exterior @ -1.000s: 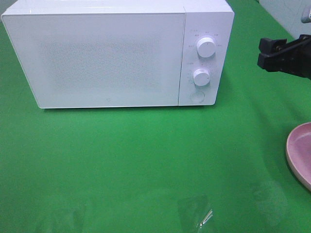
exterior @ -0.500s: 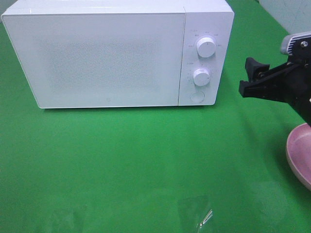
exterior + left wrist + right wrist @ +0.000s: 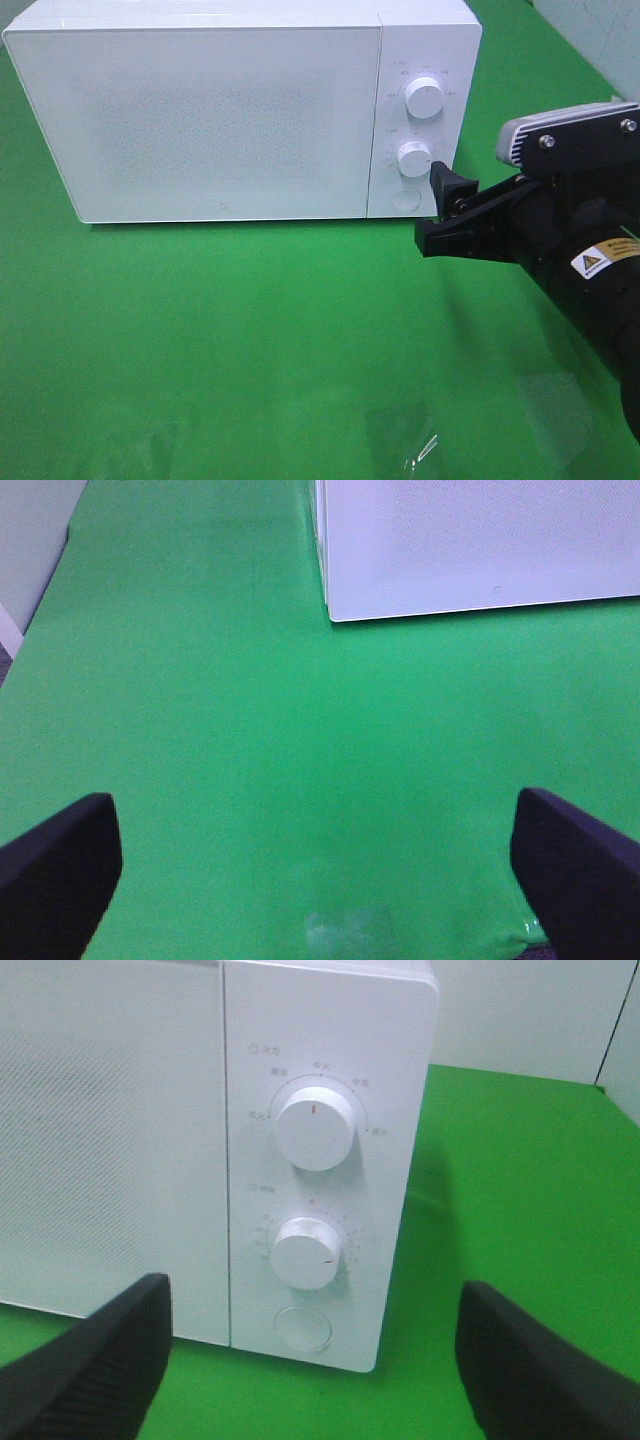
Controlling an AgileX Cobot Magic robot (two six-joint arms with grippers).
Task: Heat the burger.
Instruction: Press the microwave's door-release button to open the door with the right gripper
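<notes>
Right of centre, the right gripper (image 3: 436, 208), jaws wide and empty, faces the round button (image 3: 405, 199) on the closed microwave (image 3: 220, 110); aimed slightly high, it could nudge the lower knob (image 3: 414, 158) instead.

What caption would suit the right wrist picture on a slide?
Open right end effector facing white box-shaped microwave's control panel on green cloth.

Place: robot test lab, staged as a kitchen corner
Signs: white microwave (image 3: 200, 120) on a green-clothed desk (image 3: 250, 330); bare pale wall (image 3: 520, 1010); black robot arm (image 3: 590, 270)
</notes>
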